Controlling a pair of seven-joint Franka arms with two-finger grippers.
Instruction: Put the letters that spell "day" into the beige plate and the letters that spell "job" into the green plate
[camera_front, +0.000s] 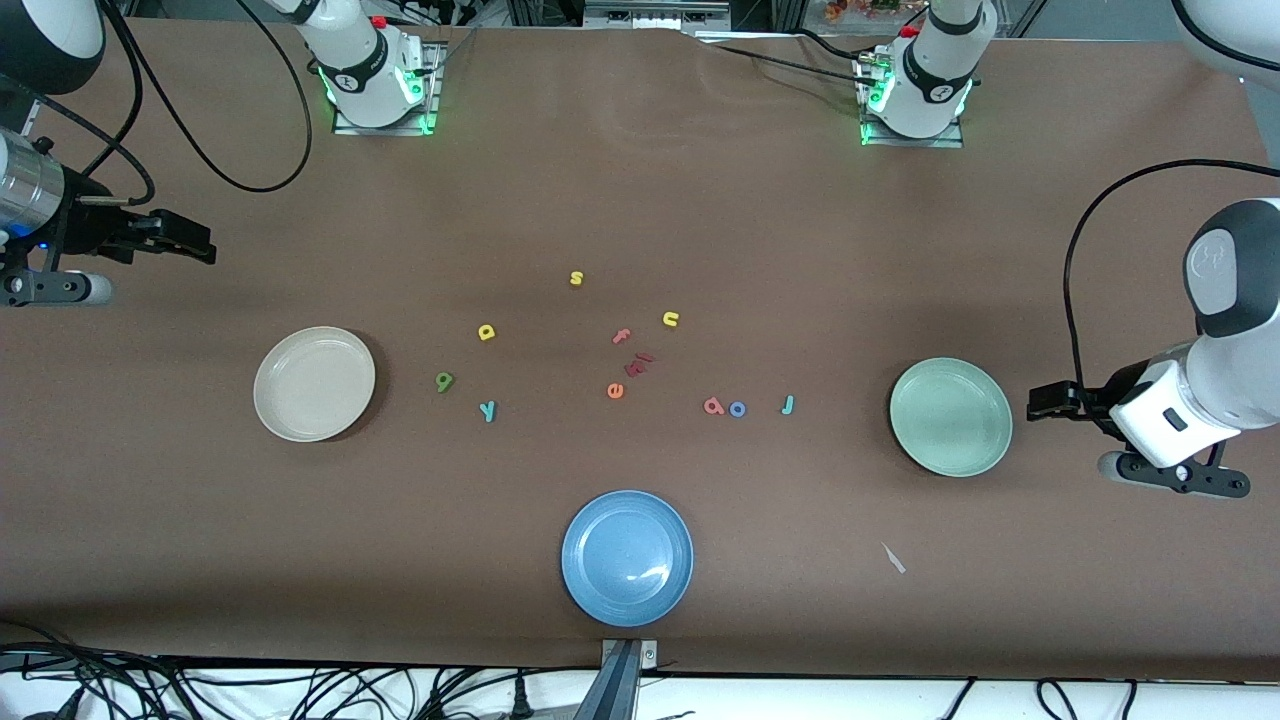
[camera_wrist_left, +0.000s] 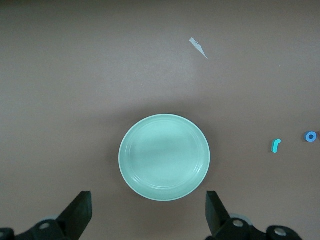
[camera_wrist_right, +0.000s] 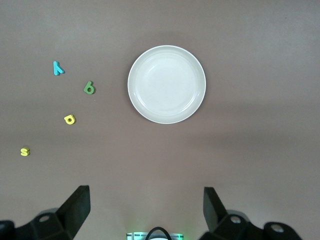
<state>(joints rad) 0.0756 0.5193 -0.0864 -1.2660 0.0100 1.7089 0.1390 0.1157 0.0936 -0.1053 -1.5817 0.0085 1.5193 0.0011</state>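
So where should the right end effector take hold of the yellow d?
Probably from straight above: the yellow d lies flat on the table, apart from the green letter. Close the fingers across its round bowl, its widest part, rather than the thin stem.

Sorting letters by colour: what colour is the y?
Teal; the y shows best in the right wrist view.

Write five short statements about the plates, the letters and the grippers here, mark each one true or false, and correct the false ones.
1. The beige plate holds the yellow d. False: the plate holds nothing; the d lies on the table.
2. The teal j lies between the blue o and the green plate. True.
3. The left gripper is shut on a letter. False: it is open, holding nothing.
4. The blue plate is nearest the front camera. True.
5. The right gripper is open. True.
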